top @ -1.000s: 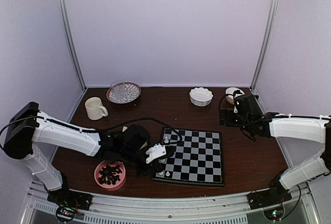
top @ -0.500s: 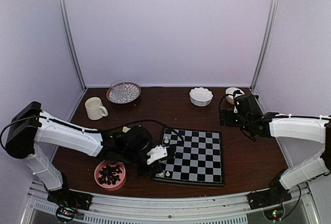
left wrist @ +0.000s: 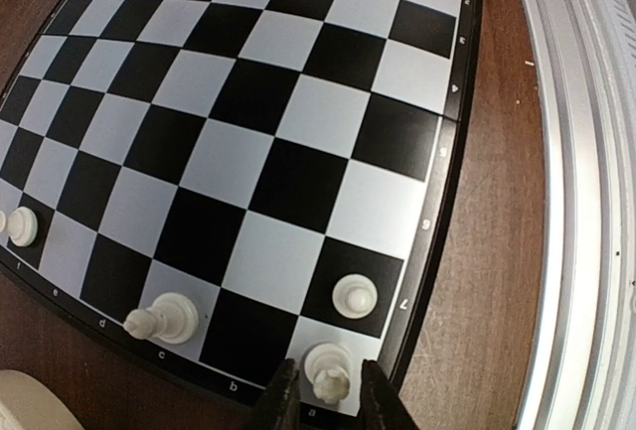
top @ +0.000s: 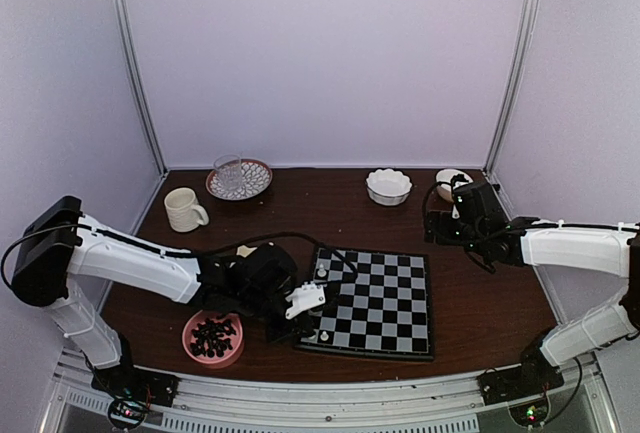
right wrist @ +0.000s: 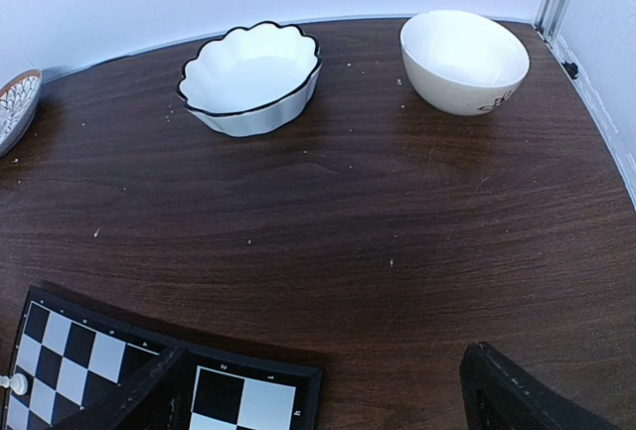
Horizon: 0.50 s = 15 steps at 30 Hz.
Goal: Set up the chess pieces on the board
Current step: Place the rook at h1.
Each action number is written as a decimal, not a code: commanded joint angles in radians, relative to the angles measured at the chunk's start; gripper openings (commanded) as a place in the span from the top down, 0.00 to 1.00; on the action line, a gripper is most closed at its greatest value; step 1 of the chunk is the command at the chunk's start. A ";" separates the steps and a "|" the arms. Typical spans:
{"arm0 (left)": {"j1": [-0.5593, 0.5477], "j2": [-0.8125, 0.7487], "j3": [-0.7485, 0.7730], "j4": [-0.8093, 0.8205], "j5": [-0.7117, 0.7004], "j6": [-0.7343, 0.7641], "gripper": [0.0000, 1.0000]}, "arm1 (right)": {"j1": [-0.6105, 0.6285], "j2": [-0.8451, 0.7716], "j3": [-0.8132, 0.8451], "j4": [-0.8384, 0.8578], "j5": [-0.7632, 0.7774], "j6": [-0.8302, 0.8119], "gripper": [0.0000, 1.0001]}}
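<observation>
The board (top: 385, 303) lies in front of the arms, and its near-left corner fills the left wrist view. A white rook-like piece (left wrist: 331, 370) stands upright on that corner square. My left gripper (left wrist: 329, 402) straddles it, with a thin gap showing between each finger and the piece. A pawn (left wrist: 355, 296) stands one square further in. Along the edge row are a taller piece (left wrist: 164, 319) and another pawn (left wrist: 20, 224). My right gripper (right wrist: 318, 400) hangs wide open and empty over bare wood by the board's far-right corner (right wrist: 248, 400).
A pink bowl of black pieces (top: 212, 335) sits left of the board beside my left arm. At the back stand a mug (top: 184, 209), a patterned plate with a glass (top: 238, 178), a scalloped white bowl (right wrist: 253, 77) and a cream bowl (right wrist: 464, 58). A metal rail (left wrist: 586, 202) runs along the table's near edge.
My left gripper's jaws have parted a little from the corner piece, which stays standing on its square. The left wrist has barely moved. The right arm is unmoved.
</observation>
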 commanded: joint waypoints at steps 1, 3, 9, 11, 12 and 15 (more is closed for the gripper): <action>-0.006 0.007 0.023 0.008 -0.010 0.013 0.77 | 0.007 -0.019 0.020 -0.011 0.024 -0.005 0.04; -0.006 0.001 0.022 0.010 -0.008 0.010 0.77 | 0.007 -0.019 0.020 -0.011 0.024 -0.005 0.04; -0.006 -0.081 -0.031 0.073 -0.043 -0.023 0.77 | 0.007 -0.021 0.020 -0.011 0.024 -0.006 0.04; -0.005 -0.129 -0.064 0.106 -0.079 -0.035 0.77 | 0.007 -0.021 0.020 -0.010 0.023 -0.006 0.04; -0.003 -0.151 -0.080 0.127 -0.099 -0.041 0.77 | 0.007 -0.021 0.020 -0.010 0.024 -0.006 0.04; 0.007 -0.219 -0.119 0.171 -0.144 -0.060 0.76 | 0.007 -0.019 0.020 -0.010 0.022 -0.006 0.04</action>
